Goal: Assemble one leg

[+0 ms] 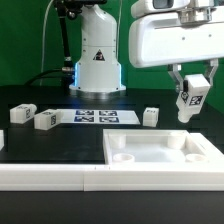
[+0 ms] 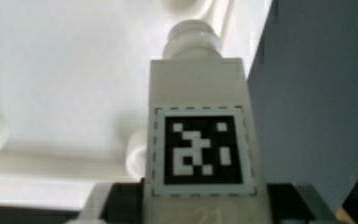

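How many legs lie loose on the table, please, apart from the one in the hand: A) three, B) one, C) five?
A: the first leg, second leg and third leg lie on the table, while the hand grips the fourth leg.

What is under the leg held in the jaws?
The white slab, near its edge, with black table beside it. The leg covers whatever lies straight beneath its tip.
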{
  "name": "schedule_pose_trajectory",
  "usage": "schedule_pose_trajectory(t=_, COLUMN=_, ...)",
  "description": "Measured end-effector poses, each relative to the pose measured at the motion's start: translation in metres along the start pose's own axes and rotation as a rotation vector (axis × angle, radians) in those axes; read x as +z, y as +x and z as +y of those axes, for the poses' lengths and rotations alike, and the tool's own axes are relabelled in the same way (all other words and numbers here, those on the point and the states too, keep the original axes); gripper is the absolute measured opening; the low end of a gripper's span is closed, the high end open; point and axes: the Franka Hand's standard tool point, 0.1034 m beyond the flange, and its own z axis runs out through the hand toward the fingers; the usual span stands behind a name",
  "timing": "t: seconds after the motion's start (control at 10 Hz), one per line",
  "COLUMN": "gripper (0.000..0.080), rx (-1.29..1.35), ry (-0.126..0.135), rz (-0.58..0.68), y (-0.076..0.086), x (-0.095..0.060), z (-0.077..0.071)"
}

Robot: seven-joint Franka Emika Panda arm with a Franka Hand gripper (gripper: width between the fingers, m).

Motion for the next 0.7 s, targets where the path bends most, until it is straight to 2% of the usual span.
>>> schedule_pose_trajectory(t=0.1, gripper=0.0291, rx=0.002, ry=-0.006, rz=0.063, y=0.010, x=-0.002, z=0.002)
schedule_pose_trajectory(t=0.5, gripper=0.0291, rx=-0.006, ry=-0.044, rz=0.332, y=0.010, x=0.000, z=0.010)
schedule_pose_trajectory(t=0.7, gripper=0.0291, rx=-0.011, ry=-0.048, rz=0.348, y=0.015, x=0.008, z=0.015)
